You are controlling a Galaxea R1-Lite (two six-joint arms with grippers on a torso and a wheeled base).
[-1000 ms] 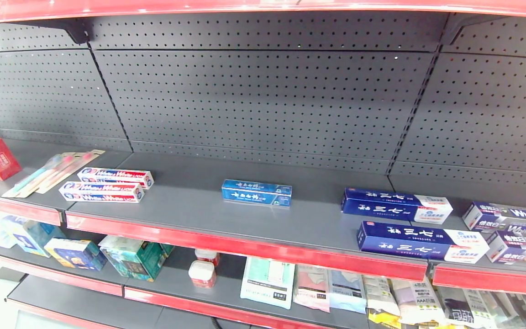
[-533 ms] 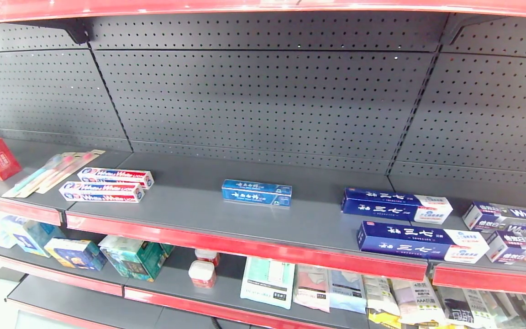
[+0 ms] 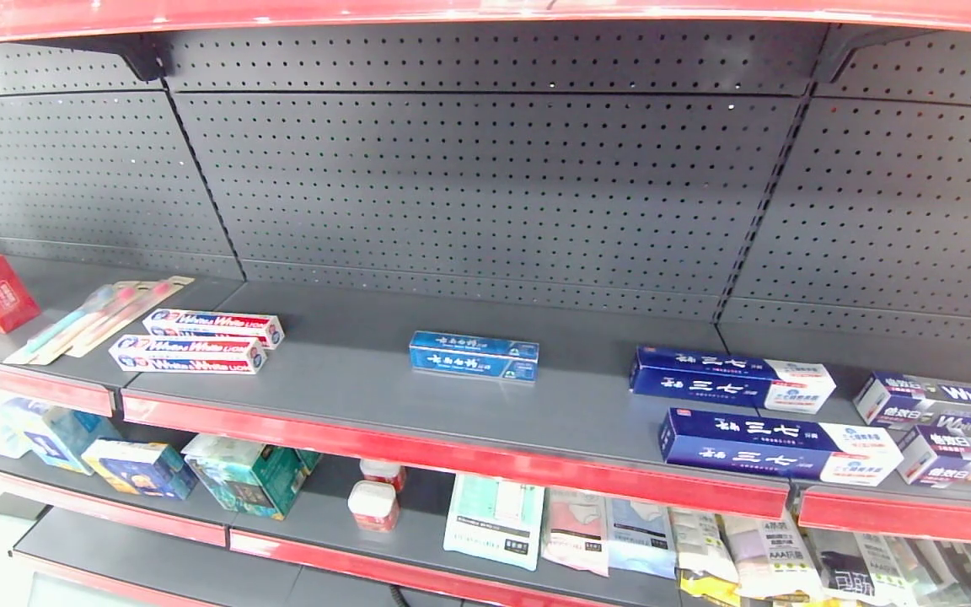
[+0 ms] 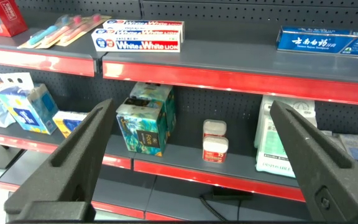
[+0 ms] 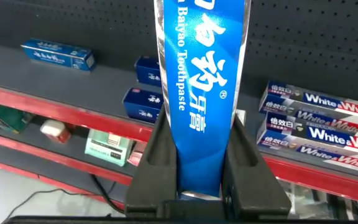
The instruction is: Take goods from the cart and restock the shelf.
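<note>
Head view takes in the dark shelf [image 3: 351,379] with its red front edge. It carries two navy boxes [image 3: 730,378] toward the right and two white boxes [image 3: 199,341] toward the left. One blue box [image 3: 473,355] lies alone between them, well apart from both.

Right wrist view has the right gripper [image 5: 199,130] clamped on one end of a blue toothpaste box [image 5: 199,74]. It sticks out lengthwise past the fingers, in front of the shelf and off its surface.

By the left wrist view, the left gripper [image 4: 191,109] hangs with fingers spread wide and nothing between them, facing the small jars [image 4: 215,142] one level down.
</note>
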